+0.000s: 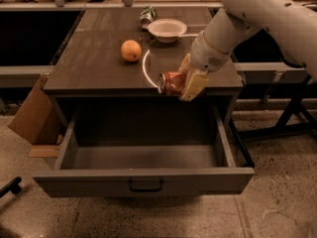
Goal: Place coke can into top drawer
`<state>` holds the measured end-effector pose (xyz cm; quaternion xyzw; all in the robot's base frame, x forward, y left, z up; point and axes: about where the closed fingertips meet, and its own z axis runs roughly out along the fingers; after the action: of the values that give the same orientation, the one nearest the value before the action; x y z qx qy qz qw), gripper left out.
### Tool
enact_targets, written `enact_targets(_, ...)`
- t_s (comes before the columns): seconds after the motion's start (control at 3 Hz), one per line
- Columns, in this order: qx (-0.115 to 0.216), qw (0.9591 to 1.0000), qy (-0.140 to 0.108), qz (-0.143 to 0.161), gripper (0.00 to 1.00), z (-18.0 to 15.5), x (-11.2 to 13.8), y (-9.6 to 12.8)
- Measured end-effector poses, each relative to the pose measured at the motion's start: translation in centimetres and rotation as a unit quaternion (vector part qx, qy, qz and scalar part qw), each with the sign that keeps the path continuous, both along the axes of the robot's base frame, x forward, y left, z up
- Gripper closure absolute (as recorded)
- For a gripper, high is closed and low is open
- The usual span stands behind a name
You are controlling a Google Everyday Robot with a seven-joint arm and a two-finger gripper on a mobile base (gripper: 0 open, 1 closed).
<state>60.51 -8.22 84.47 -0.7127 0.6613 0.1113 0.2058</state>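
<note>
The coke can (170, 83), red with a silver end, lies on its side in my gripper (187, 81), which is shut on it. The gripper holds the can in the air at the cabinet top's front edge, above the back of the top drawer. The top drawer (143, 181) is pulled fully open and its grey box shows nothing inside; its dark handle (146, 186) sits at the centre of the front panel. My white arm (257, 14) reaches in from the upper right.
On the dark cabinet top (94, 63) are an orange (131, 50), a white bowl (167, 29) and a green-and-silver can (147, 16) lying at the back. A cardboard piece (30, 118) leans against the cabinet's left side. A metal frame (292, 118) stands at the right.
</note>
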Motion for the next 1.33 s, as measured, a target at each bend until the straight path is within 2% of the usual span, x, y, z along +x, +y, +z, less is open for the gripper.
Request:
enact_targets(0.33,-0.002,0.9993,0.023,-0.028,1.0,1.3,-1.9,0.9)
enact_targets(0.67,-0.008,0.997,0.046,-0.062,1.0,2.3,-3.9,1.6)
enact_targets(1.0,0.003,0.9931,0.072,-0.092,1.0,1.4,-5.7,2.5)
enact_targets(1.33,0.031,0.9896,0.091,-0.106,1.0,-1.4,-7.2,3.7)
